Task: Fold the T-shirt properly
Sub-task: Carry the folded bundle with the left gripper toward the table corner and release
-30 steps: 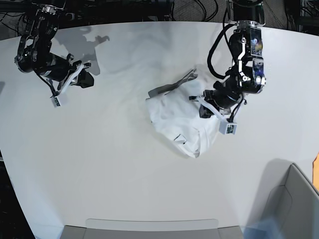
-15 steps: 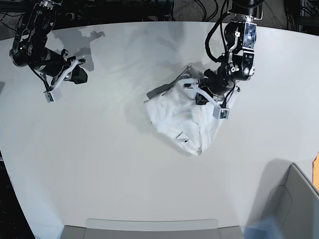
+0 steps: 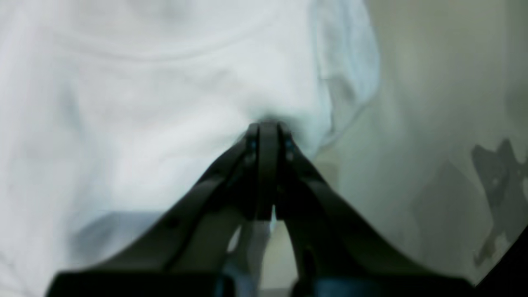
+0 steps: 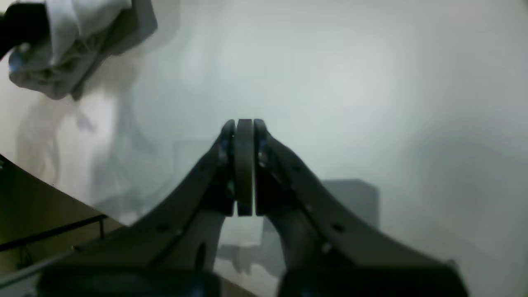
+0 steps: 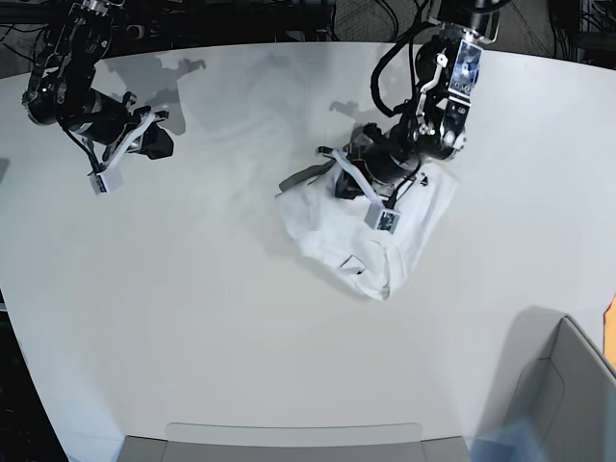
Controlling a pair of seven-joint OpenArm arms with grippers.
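Left gripper [image 3: 268, 128] pinching the T-shirt [image 5: 371, 226]; right gripper [image 4: 244, 126] clenched on nothing, far off to the side.

The shirt is lying bunched just right of the middle of the table [image 5: 192, 318] in the base view, and the left arm is reaching over its upper edge, jaws pressed together with white cloth puckering at the tips; the wrist view is blurry, so the exact fold being gripped is hard to make out. The right gripper is hovering above bare tabletop near the far left corner, well apart from the shirt. A grey bin [image 5: 568, 395] is sitting at the table's near right corner, its contents not showing. Dark cables are hanging beyond the far edge. Wide bare surface is lying around the shirt toward the near edge.
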